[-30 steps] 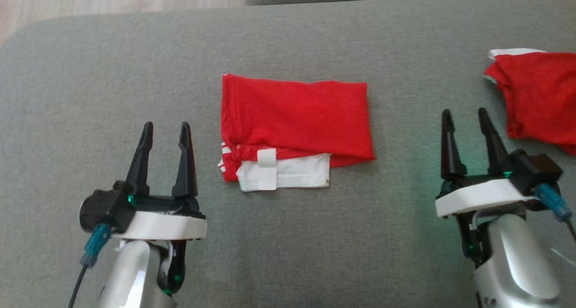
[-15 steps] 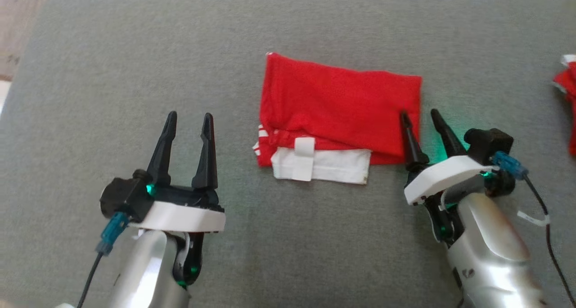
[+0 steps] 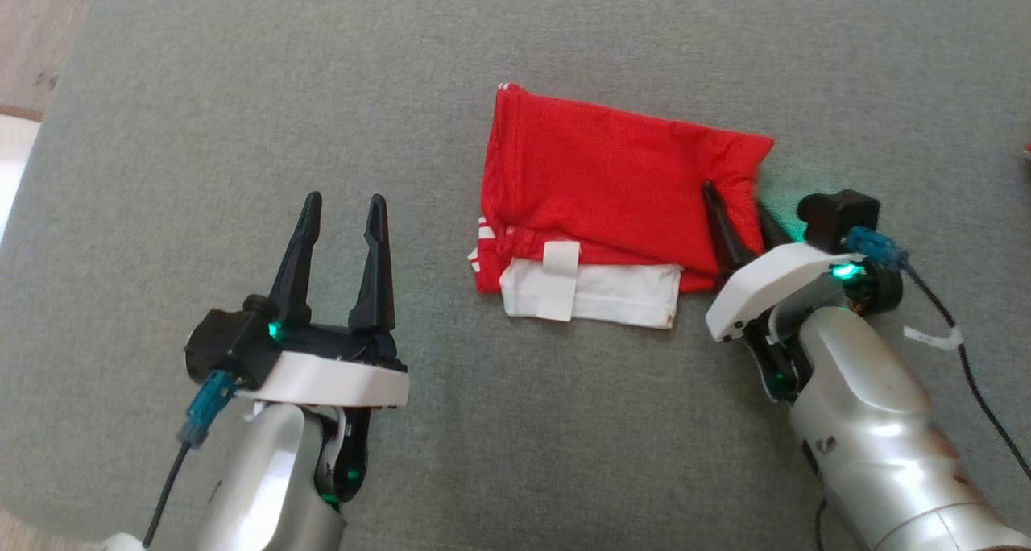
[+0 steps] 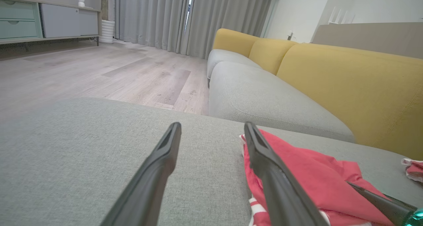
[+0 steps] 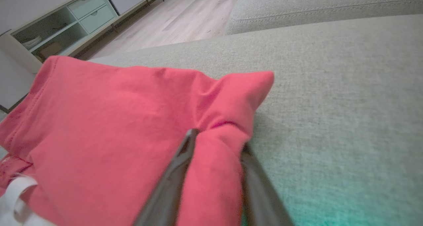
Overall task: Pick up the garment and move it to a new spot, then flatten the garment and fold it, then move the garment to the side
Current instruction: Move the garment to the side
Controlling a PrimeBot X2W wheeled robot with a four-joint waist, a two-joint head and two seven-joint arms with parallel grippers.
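The folded red garment [image 3: 612, 188], with a white band along its near edge, lies in the middle of the grey cushion [image 3: 242, 92]. My right gripper [image 3: 734, 200] is at its right edge, fingers pinched on a bunched fold of red fabric. The right wrist view shows that fold of the garment [image 5: 115, 120] squeezed in the right gripper [image 5: 219, 139], with the far corner puckered up. To the left of the garment and apart from it, my left gripper [image 3: 344, 202] hovers open and empty. Seen from the left wrist, the left gripper [image 4: 212, 125] has the garment [image 4: 314, 176] on its right.
Another red and white cloth [image 4: 413, 168] lies further right on the cushion. A yellow-backed sofa [image 4: 347, 87] stands beyond the far edge. Wooden floor [image 3: 32, 51] shows past the cushion's left corner, and a low cabinet [image 5: 66, 24] stands across the room.
The head camera has swung. My right gripper moved left to the garment's right edge and closed on it, bunching the fabric. The left gripper has stayed open.
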